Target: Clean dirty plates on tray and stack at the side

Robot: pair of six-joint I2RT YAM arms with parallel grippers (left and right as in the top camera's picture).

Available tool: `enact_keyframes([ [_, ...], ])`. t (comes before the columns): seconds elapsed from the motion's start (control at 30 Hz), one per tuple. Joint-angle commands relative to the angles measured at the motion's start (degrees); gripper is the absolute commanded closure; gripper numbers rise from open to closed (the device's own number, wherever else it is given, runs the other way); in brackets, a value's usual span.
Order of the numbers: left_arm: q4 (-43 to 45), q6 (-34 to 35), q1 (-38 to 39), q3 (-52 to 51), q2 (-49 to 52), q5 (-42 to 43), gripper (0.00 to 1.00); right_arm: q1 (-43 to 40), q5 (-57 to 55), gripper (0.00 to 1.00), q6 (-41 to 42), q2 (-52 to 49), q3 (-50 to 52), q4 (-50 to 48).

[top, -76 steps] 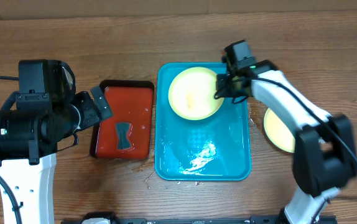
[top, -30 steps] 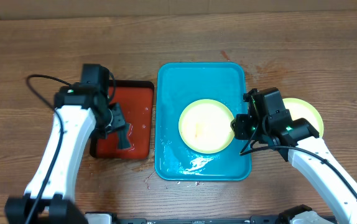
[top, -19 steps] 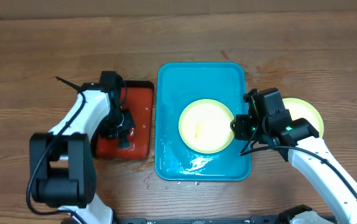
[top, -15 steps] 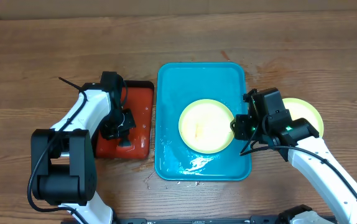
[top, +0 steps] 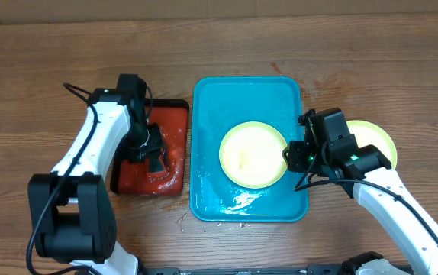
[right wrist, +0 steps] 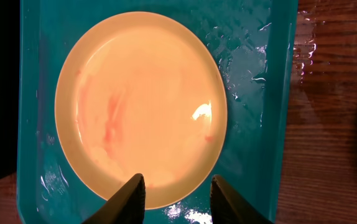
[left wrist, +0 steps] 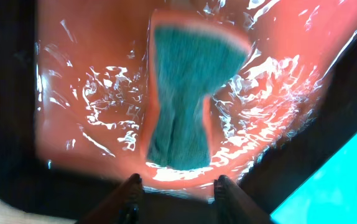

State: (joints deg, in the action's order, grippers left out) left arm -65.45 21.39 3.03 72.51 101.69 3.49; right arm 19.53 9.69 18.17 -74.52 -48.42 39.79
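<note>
A pale yellow plate (top: 253, 155) with faint orange smears (right wrist: 110, 118) lies in the middle of the wet turquoise tray (top: 234, 99). My right gripper (top: 289, 156) hangs over the plate's right rim. In the right wrist view the plate (right wrist: 141, 106) fills the tray (right wrist: 259, 124), and the right gripper (right wrist: 178, 193) is open, its fingers straddling the near rim. A second yellow plate (top: 375, 137) rests on the bare wood to the right, partly hidden by the arm. My left gripper (top: 154, 156) is open just short of a green sponge (left wrist: 185, 106).
The sponge lies in a wet red tray with a black rim (top: 172, 122), left of the turquoise tray. Water pools in both trays. Droplets spot the wood (right wrist: 328, 124) beside the tray's right edge.
The left arm has swung round over the red tray and its gripper now sits slightly farther down it. The right arm and plate have held still for the last second.
</note>
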Motion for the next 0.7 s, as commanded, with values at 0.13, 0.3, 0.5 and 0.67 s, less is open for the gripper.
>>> enact_keyframes([
  [0.13, 4.96, 0.48, 0.52, -8.44, -0.76, 1.79, 0.53, 0.02, 0.26, 0.64, -0.2, 0.42, -1.42, -0.39],
  [0.3, 15.23, 0.46, 1.57, -16.13, -0.76, 3.15, 0.76, 0.02, 0.26, 0.64, -0.2, 0.42, -1.42, -0.35],
  [0.5, 14.43, 0.5, 1.6, -15.54, -0.85, 2.36, 0.96, 0.02, 0.26, 0.64, -0.2, 0.42, -1.42, -0.24],
  [0.67, 7.58, 0.7, 1.51, -8.48, -1.01, 2.34, 0.96, 0.02, 0.26, 0.65, -0.2, 0.42, -1.42, 0.0],
])
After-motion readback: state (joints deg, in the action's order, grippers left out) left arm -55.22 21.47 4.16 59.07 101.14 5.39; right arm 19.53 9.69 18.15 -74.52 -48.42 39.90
